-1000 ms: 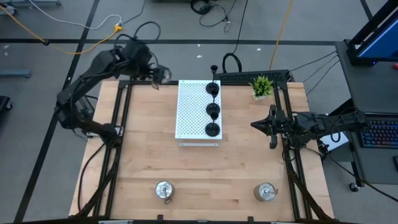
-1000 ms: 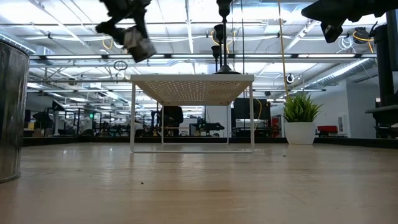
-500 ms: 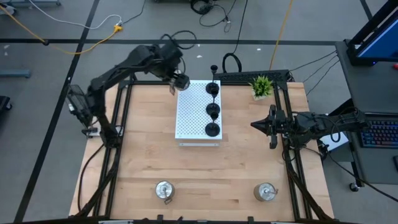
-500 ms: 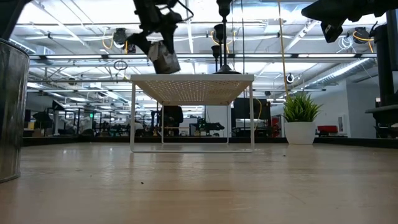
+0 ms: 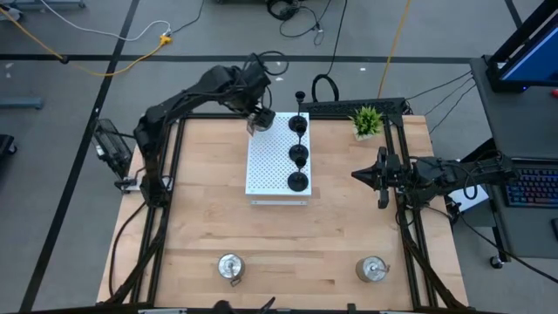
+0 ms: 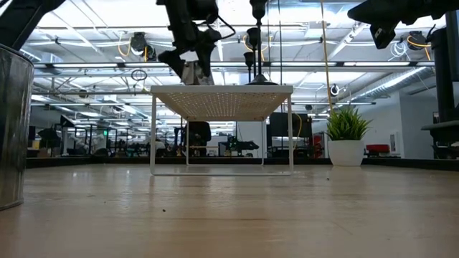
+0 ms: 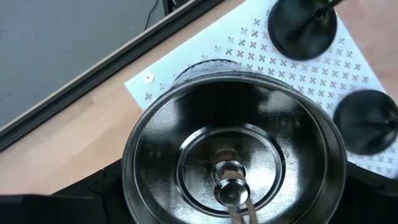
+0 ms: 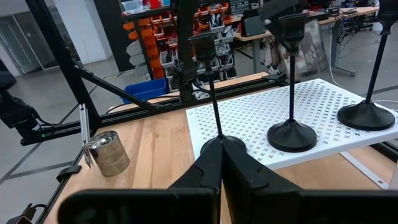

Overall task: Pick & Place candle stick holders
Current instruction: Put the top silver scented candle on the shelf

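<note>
My left gripper (image 5: pixel 259 119) is shut on a shiny silver candle stick holder (image 7: pixel 233 155) over the far-left corner of the white perforated board (image 5: pixel 270 157). In the low view the holder (image 6: pixel 192 72) hangs just above the board top (image 6: pixel 222 89). Three black goblet-shaped holders (image 5: pixel 298 125) (image 5: pixel 298 154) (image 5: pixel 298 181) stand on their round bases in a row along the board's right side. Two more silver holders (image 5: pixel 230 267) (image 5: pixel 373 269) rest on the table near its near edge. My right gripper (image 5: pixel 359 174) waits shut and empty at the table's right. My left gripper holds the silver holder by its outer wall (image 7: pixel 134 180), one finger (image 7: pixel 93 199) on each side. It comes from above, and the wrist view looks into the holder's open top. The holder is upright; whether its bottom touches the board I cannot tell.
A small green potted plant (image 5: pixel 367 119) stands at the table's far right. The board stands on thin legs (image 6: pixel 153 136) above the wooden table. One silver holder (image 6: pixel 14 129) looms close at the low view's left edge. The board's left half is bare.
My left gripper has carried the silver holder toward the table's right edge, from beyond the far edge of the table to over the board's far-left corner, and has come down close to the board top. It has stayed shut on the holder.
</note>
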You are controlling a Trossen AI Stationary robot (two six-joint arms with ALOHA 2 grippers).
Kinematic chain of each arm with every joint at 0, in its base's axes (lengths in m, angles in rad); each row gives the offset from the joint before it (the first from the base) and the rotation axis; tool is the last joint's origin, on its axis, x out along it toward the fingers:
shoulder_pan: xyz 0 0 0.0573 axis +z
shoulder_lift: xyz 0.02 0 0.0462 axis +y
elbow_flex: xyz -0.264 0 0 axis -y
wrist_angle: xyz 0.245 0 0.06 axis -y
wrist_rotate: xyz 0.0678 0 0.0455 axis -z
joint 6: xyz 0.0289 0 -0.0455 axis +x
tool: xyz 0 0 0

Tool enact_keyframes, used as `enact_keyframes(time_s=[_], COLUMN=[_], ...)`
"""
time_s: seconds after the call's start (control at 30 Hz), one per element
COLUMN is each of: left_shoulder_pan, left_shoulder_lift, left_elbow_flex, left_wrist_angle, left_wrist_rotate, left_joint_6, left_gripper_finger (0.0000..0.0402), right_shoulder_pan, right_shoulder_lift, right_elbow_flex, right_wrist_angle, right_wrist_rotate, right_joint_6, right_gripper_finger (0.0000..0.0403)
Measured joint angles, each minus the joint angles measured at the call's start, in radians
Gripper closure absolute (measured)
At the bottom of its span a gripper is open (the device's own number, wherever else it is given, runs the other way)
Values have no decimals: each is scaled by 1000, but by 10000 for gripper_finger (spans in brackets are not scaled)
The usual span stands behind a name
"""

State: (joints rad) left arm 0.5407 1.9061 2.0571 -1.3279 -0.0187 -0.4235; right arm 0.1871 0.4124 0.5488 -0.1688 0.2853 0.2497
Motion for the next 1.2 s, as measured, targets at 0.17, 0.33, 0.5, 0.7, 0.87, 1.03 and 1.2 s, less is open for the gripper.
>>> enact_keyframes(time_s=[0.17,0.33,0.5,0.7,0.87,1.03,1.2], left_shoulder_pan=[-2,-5,-14,-20,-20,-21,-21], left_shoulder_lift=[35,56,54,55,55,55,55], left_elbow_flex=[0,0,0,0,0,0,0], left_wrist_angle=[3,16,52,49,44,29,20], left_wrist_rotate=[5,23,23,24,14,4,-24], left_joint_6=[0,0,-2,-4,-4,-1,-3], left_gripper_finger=[57,58,58,58,58,44,46], right_shoulder_pan=[0,0,0,0,0,0,0], right_shoulder_lift=[0,0,0,0,0,0,0], right_elbow_flex=[0,0,0,0,0,0,0], right_wrist_angle=[0,0,0,0,0,0,0], right_wrist_rotate=[0,0,0,0,0,0,0], right_joint_6=[0,0,0,0,0,0,0], right_gripper_finger=[403,403,403,403,403,403,403])
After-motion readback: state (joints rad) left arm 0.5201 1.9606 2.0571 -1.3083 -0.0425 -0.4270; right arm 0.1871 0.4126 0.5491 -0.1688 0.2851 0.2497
